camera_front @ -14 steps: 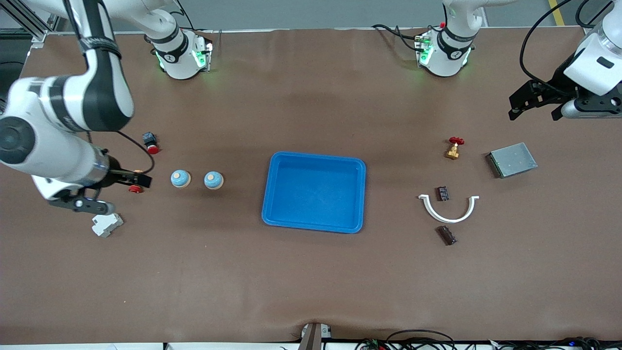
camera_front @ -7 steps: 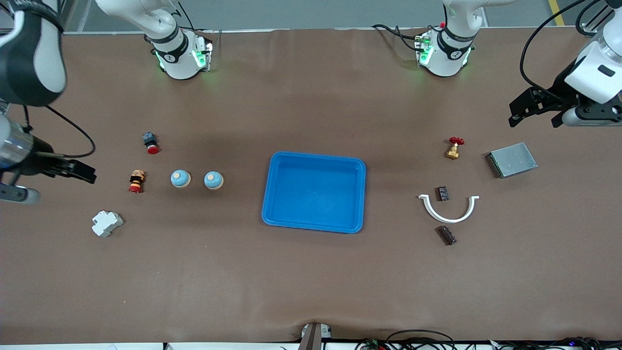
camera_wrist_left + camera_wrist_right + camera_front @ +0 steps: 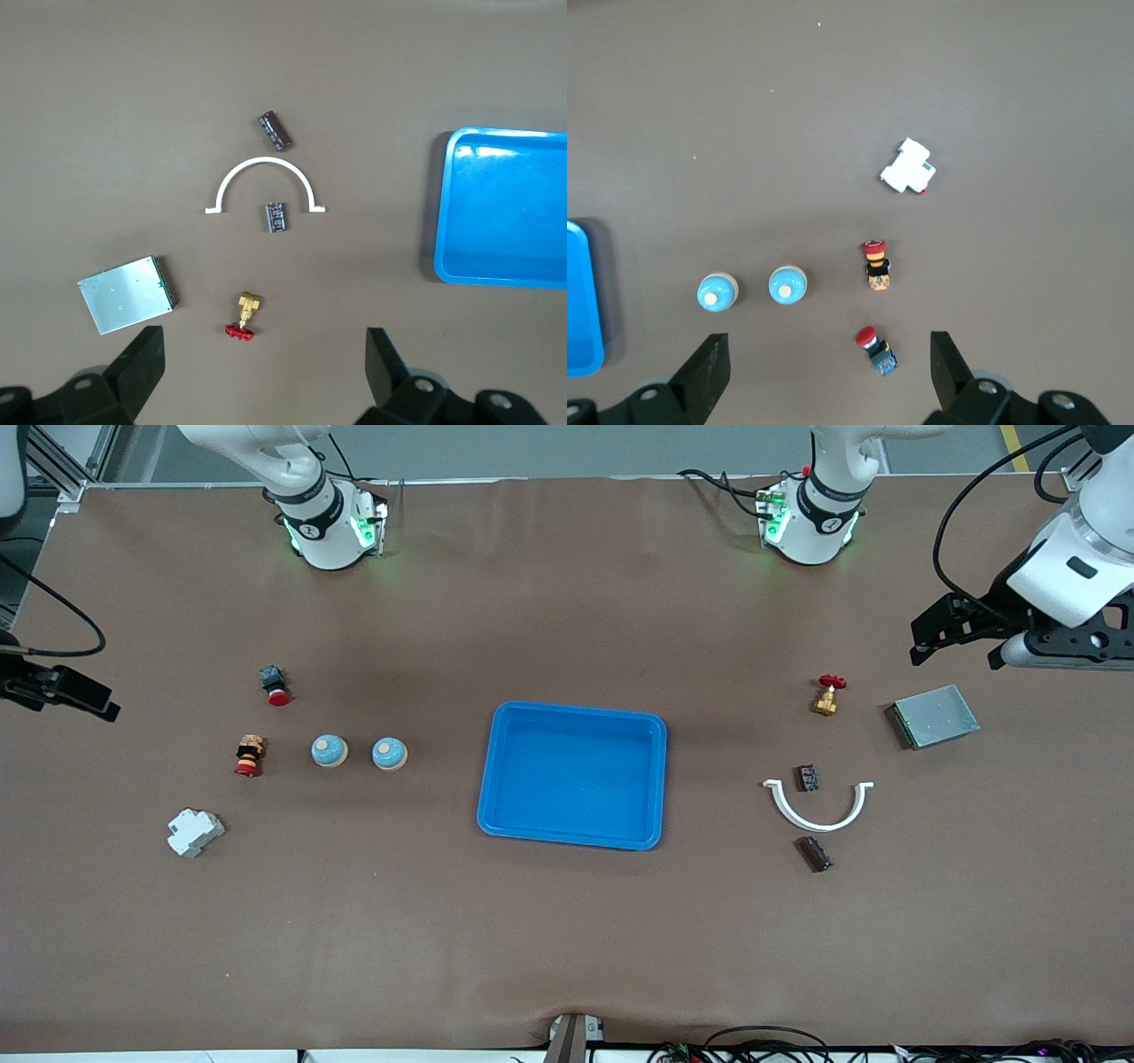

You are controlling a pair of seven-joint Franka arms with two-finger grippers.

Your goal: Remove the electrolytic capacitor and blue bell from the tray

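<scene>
The left gripper point(image 3: 952, 638) hangs high in the air over the left arm's end of the table, and its two black fingers point(image 3: 142, 363) are spread wide apart with nothing between them. Under it on the brown table point(image 3: 567, 939) sit a small brass valve with a red handle point(image 3: 827, 694) and, beside that, a flat grey metal box point(image 3: 935, 716). Nearer to the front camera lies a white plastic half ring point(image 3: 818, 803), and a small dark capacitor point(image 3: 806, 777) rests inside its curve. A second dark capacitor point(image 3: 814, 853) lies just outside the ring, nearer still to the front camera. The right gripper point(image 3: 62, 691) hangs up over the right arm's end of the table, and its fingers point(image 3: 709, 367) are also wide apart and hold nothing. Below it lie a black button with a red cap point(image 3: 275, 684), a short red and orange push button point(image 3: 249, 755), and a white plastic block point(image 3: 195, 832). Two round blue bells with tan tops sit side by side, the first bell point(image 3: 329, 750) next to the red and orange button and the second bell point(image 3: 389, 753) closer to the tray. The blue plastic tray point(image 3: 505, 779) sits in the middle of the table with nothing in it.
</scene>
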